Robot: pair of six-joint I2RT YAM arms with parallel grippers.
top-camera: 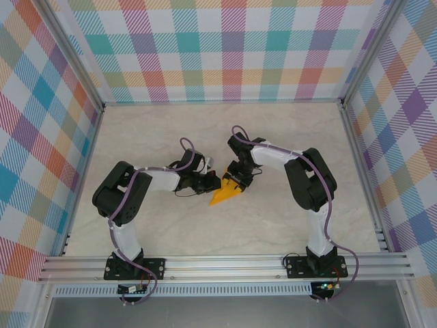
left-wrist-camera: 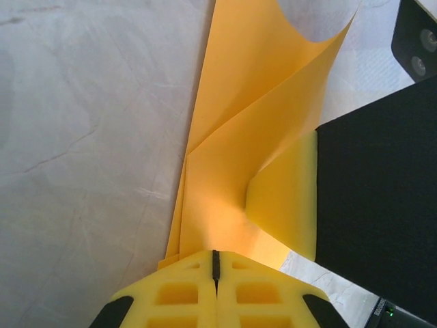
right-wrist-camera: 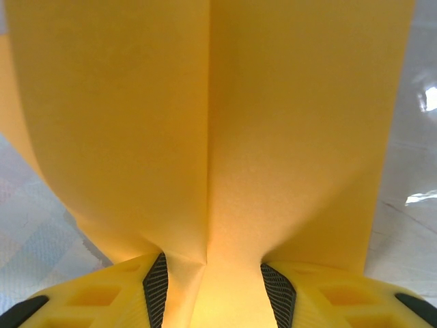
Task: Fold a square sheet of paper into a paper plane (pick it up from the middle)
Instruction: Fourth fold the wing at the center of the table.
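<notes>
Paper [top-camera: 225, 196]: folded orange wedge, middle of desk [top-camera: 293, 137], between 2 arms. Left end effector [left-wrist-camera: 216, 263] pressed together, pinching paper edge. Right end effector [right-wrist-camera: 208, 280] half spread around crease; real pinch unclear. Paper likely light, floppy, easy to tear; best held at thick fold.

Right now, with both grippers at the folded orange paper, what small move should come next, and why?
Probably close the right gripper on the centre crease. Its jaws stand apart with the paper running between them, while the left gripper is shut on another edge of it, so the fold is steadied.
</notes>
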